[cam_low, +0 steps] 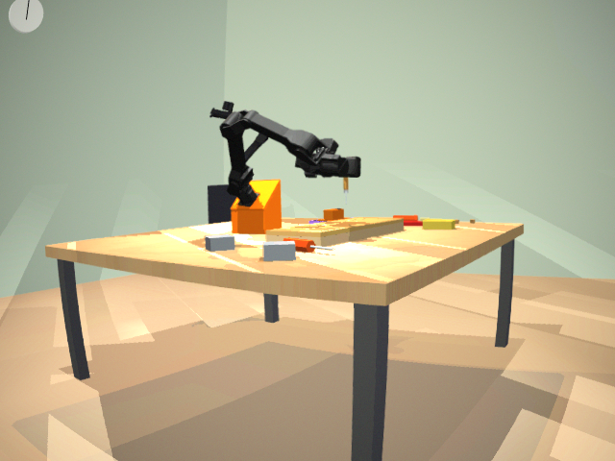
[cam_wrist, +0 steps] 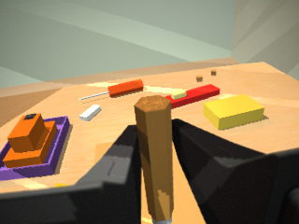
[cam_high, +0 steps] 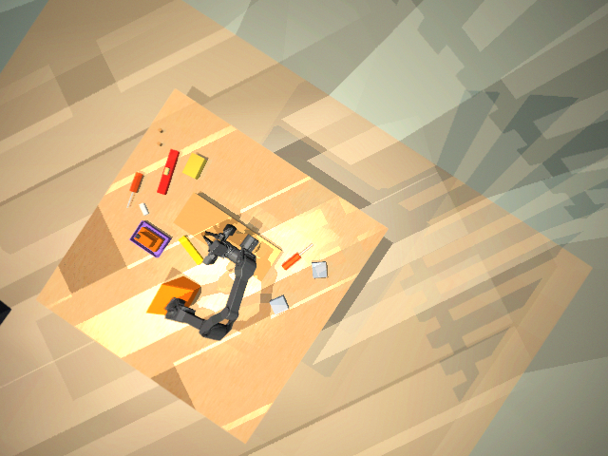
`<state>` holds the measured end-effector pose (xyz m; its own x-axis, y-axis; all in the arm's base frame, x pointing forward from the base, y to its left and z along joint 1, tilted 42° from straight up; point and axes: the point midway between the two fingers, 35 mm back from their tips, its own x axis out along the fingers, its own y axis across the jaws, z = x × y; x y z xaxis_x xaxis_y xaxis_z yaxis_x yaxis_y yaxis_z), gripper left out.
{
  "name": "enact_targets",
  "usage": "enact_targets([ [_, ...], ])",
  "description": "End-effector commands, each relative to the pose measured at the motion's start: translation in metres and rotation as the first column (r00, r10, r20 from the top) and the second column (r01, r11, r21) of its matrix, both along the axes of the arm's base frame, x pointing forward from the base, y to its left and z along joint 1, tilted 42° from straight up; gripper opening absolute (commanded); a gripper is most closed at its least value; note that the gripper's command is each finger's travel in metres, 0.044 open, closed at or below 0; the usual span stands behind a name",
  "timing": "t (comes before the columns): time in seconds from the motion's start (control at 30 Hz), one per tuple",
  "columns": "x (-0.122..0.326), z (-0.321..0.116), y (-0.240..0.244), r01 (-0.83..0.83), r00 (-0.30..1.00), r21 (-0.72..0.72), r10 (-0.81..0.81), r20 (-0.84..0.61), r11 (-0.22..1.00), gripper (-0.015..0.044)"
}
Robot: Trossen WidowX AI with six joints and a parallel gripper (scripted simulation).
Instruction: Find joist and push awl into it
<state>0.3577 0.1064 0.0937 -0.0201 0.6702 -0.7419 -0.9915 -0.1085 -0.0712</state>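
My gripper [cam_low: 347,175] [cam_wrist: 153,130] is shut on the awl [cam_low: 345,184] [cam_wrist: 156,159] by its brown wooden handle. The awl hangs close to upright with its thin shaft pointing down, and looks to be in the air above the floor panel [cam_high: 194,210] [cam_low: 370,223]. Where the tip stands over the panel is hard to tell, and the arm covers part of the panel in the top view. The orange stud finder [cam_high: 149,237] [cam_low: 332,214] [cam_wrist: 28,133] lies in the purple tray [cam_high: 163,247] [cam_wrist: 60,149]. The joist is not visible.
A yellow bar [cam_high: 191,250] lies between tray and panel. Beyond are a red level [cam_high: 167,171] [cam_wrist: 198,95], yellow block [cam_high: 195,165] [cam_wrist: 234,112], white piece [cam_high: 142,208] and screwdriver [cam_high: 136,182]. Another screwdriver [cam_high: 292,260] and two grey blocks [cam_high: 319,270] lie past the panel's other end.
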Motion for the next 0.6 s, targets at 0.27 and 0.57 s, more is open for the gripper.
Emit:
enact_targets([
  [0.27, 0.003, -0.005, -0.004, -0.006, 1.0, 0.013, 0.006, 0.008, 1.0, 0.0],
  [0.57, 0.004, -0.013, -0.011, -0.006, 1.0, 0.012, 0.006, 0.008, 1.0, 0.0],
])
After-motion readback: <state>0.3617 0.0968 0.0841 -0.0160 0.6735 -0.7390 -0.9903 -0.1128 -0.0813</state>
